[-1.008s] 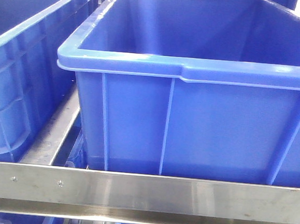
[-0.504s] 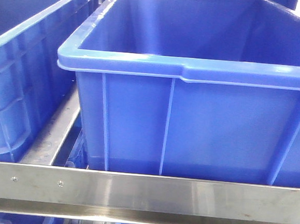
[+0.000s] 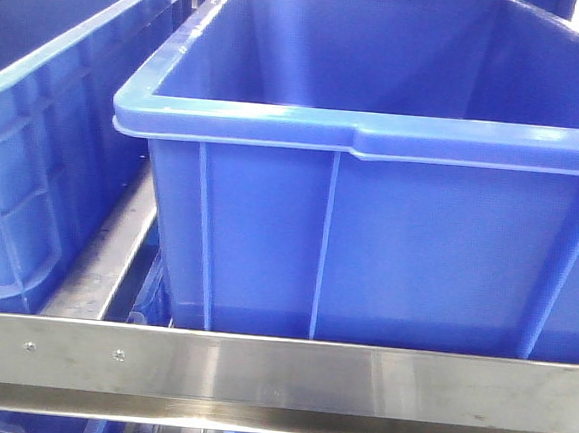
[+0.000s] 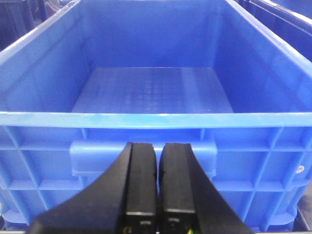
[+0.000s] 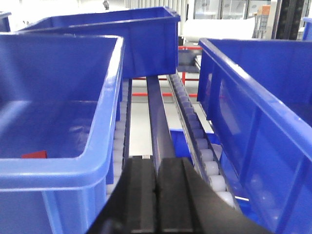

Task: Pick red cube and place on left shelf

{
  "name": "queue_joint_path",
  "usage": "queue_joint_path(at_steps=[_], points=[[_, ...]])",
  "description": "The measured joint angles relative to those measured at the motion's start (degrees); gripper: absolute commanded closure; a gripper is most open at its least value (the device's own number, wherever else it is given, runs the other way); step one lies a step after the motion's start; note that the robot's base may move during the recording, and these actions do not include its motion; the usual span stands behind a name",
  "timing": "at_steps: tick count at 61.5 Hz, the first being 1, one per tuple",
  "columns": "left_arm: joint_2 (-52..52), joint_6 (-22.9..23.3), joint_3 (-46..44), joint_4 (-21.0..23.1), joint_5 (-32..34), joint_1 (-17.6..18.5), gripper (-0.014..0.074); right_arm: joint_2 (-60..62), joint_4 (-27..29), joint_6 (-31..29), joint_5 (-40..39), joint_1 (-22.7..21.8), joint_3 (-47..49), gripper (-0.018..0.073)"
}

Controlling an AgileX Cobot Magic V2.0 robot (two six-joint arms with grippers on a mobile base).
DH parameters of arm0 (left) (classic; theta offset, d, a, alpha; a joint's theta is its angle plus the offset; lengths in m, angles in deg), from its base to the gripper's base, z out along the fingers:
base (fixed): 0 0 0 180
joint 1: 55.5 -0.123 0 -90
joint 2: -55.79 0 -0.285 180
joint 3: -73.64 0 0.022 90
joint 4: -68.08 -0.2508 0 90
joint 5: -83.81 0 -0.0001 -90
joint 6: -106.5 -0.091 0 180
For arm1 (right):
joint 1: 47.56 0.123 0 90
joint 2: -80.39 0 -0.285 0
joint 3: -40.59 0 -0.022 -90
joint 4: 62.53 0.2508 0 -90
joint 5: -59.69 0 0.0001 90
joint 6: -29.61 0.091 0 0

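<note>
The left gripper (image 4: 157,183) was found closed, fingers pressed together with nothing between them, at the lower centre of its wrist view before a blue crate (image 4: 151,141). The right gripper (image 5: 157,192) was likewise closed and empty. The red cube (image 5: 34,154) was seen in the lower left of the right wrist view, inside a crate (image 5: 63,168) on the left shelf (image 3: 277,371), left of that gripper.

The left shelf's brushed steel front rail (image 3: 287,372) is running across the front view at six o'clock, carrying a deep-blue ribbed crate (image 3: 368,243) at centre and a second blue crate (image 3: 43,157) sitting beside it at nine o'clock
</note>
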Motion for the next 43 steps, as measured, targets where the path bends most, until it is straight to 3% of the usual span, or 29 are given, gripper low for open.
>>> queue_joint_path(at_steps=[43], points=[[0.0, 0.0, 0.0, 0.0, 0.0, 0.0, 0.0495, 0.0, 0.45, -0.35, 0.0, 0.0, 0.0, 0.0514]])
